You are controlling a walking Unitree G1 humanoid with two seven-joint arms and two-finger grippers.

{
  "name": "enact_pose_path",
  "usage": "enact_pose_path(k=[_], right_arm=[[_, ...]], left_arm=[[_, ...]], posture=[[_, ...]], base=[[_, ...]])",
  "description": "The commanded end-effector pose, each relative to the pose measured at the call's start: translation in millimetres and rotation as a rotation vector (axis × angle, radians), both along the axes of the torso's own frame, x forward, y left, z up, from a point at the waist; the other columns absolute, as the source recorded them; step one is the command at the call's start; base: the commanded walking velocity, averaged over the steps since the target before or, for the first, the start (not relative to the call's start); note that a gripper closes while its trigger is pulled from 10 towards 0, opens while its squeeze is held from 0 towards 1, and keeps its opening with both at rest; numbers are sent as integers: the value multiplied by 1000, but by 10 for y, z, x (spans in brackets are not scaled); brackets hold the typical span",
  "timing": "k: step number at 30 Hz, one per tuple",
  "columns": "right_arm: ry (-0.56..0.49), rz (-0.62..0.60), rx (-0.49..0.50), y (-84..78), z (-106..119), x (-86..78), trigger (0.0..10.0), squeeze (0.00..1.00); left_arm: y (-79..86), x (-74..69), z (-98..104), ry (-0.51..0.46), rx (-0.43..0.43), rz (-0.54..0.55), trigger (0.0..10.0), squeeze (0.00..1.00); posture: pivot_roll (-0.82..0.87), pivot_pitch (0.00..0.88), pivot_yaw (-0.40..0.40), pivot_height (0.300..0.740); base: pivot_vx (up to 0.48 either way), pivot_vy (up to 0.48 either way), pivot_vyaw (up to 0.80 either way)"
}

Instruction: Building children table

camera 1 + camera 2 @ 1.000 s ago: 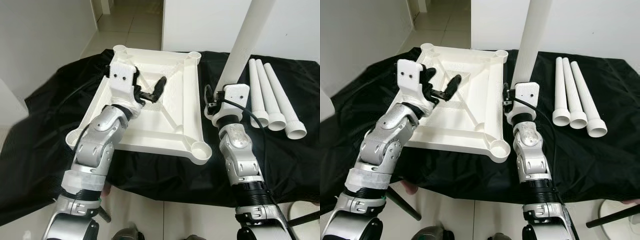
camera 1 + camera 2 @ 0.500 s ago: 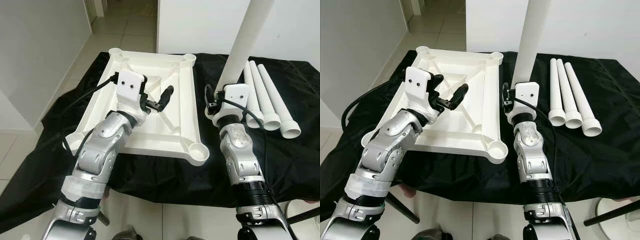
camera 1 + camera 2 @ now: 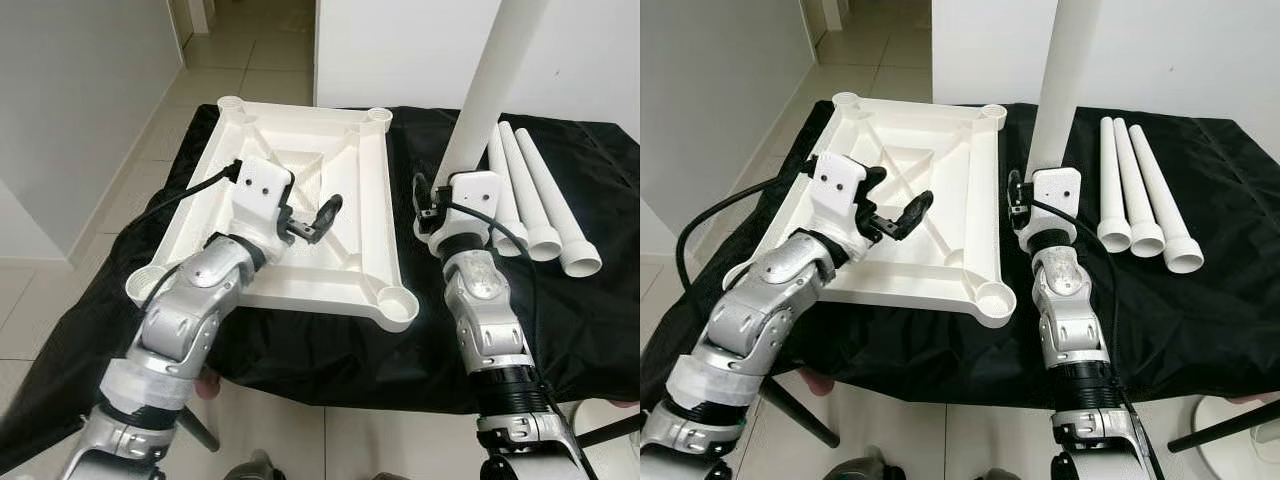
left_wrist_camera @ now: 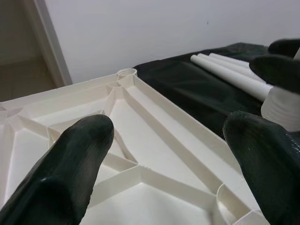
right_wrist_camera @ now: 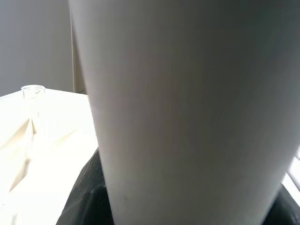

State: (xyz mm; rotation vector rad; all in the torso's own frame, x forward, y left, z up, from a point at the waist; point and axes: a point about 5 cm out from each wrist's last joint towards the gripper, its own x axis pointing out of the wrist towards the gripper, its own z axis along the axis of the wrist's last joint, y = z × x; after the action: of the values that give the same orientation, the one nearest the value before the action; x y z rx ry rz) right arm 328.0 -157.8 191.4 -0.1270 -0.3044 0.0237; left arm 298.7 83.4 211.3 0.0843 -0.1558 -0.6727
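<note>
Hovering over the tabletop (image 3: 350,160), left fingers (image 3: 330,210) spread empty, right fingers (image 3: 422,192) gripping upright leg (image 3: 485,90)

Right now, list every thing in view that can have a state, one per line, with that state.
White plastic tabletop: upside down on the black cloth, ribs up, corner sockets empty.
White plastic leg held upright: gripped near its lower end, not in a socket.
Three white plastic legs: lying side by side on the cloth, unattached.
Black cloth: spread under all parts.
Left gripper: open, above the tabletop, holding nothing.
Right gripper: shut on the upright leg.
</note>
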Motion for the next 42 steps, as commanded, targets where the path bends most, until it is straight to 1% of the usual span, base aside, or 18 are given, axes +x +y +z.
enact_pose_path(k=[1, 6, 8, 13, 15, 16, 17, 20, 21, 27, 30, 33, 42], right_arm=[[-21, 1, -4, -3, 45, -8, 10000, 0], [-22, 1, -5, -3, 47, -7, 10000, 0], [-25, -4, -3, -6, 53, -18, 10000, 0], [-23, -5, -4, -4, 47, -21, 10000, 0], [-22, -5, -5, -7, 46, -23, 10000, 0], [-22, -6, -6, -9, 45, -22, 10000, 0], [-22, -6, -6, -9, 45, -22, 10000, 0], [-22, -7, -8, -15, 46, -23, 10000, 0], [-22, -6, -8, -14, 47, -23, 10000, 0], [-23, -5, -11, -12, 52, -22, 10000, 0], [-24, -4, -10, -8, 54, -19, 10000, 0], [-24, -2, -10, -3, 53, -19, 10000, 0], [-22, 2, -9, 8, 50, -29, 10000, 0]], left_arm=[[-136, -135, -25, -7, 61, -266, 10000, 0], [-143, -137, -36, -7, 66, -265, 10000, 0], [-157, -93, -38, 3, 42, -214, 10000, 0], [-146, -75, -26, -9, 50, -201, 10000, 0], [-142, -69, -13, -19, 46, -190, 10000, 0], [-127, -44, 0, -11, 24, -166, 10000, 0], [-127, -44, 0, -11, 24, -166, 10000, 0], [-94, 19, 9, -9, 19, -101, 10000, 0], [-83, 32, 13, -12, 16, -96, 10000, 0], [-71, 18, 33, -14, 1, -121, 10000, 0], [-52, 18, 29, -19, 13, -123, 10000, 0], [-26, 27, 28, -27, 26, -116, 10000, 0], [37, 58, 47, -37, 18, -85, 10000, 0]], posture=[[48, 0, 24, 740], [47, 0, 25, 740], [42, 0, 27, 740], [41, 0, 28, 740], [41, 0, 28, 740], [39, 1, 27, 740], [39, 1, 27, 740], [38, 0, 26, 740], [37, 0, 27, 740], [37, 0, 27, 740], [37, 0, 28, 740], [36, 0, 28, 740], [36, 0, 27, 740]], base=[[0, 0, 0], [0, 0, 0], [0, -382, 0], [0, -460, 0], [0, 0, 0], [0, 0, 0], [0, 0, 0], [0, 0, 0], [0, 0, 0], [0, 0, 0], [0, 0, 0], [0, 0, 0], [0, 0, 0]])
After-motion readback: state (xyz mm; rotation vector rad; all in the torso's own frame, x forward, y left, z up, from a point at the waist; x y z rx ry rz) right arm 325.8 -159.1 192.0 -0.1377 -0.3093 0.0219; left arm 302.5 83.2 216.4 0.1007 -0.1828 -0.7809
